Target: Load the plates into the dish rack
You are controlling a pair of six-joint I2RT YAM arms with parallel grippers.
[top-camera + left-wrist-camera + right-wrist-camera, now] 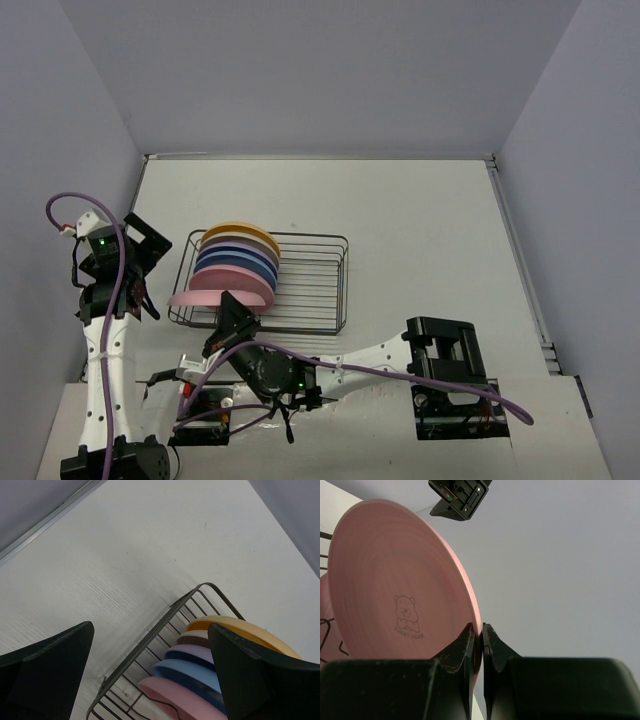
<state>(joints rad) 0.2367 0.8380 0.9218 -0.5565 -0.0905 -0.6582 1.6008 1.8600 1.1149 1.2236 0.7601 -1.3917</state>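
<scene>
The dark wire dish rack [346,280] holds a row of plates on edge in its left half: yellow-orange [240,233] at the back, then cream, purple, blue [235,265] and pink [238,282]. A second pink plate [203,297] hangs tilted over the rack's near left corner, with my right gripper [232,312] shut on its rim. In the right wrist view this plate [395,580] shows a bear mark, and the gripper [478,637] pinches its edge. My left gripper [152,268] stands wide open and holds nothing, just left of the rack; in its wrist view it [150,675] looks onto the rack's rim [150,640] and the row of plates [185,670].
The rack's right half [310,285] holds no plates. Grey walls close the table in on the left, back and right. The left arm's wrist [460,497] shows beyond the held plate in the right wrist view.
</scene>
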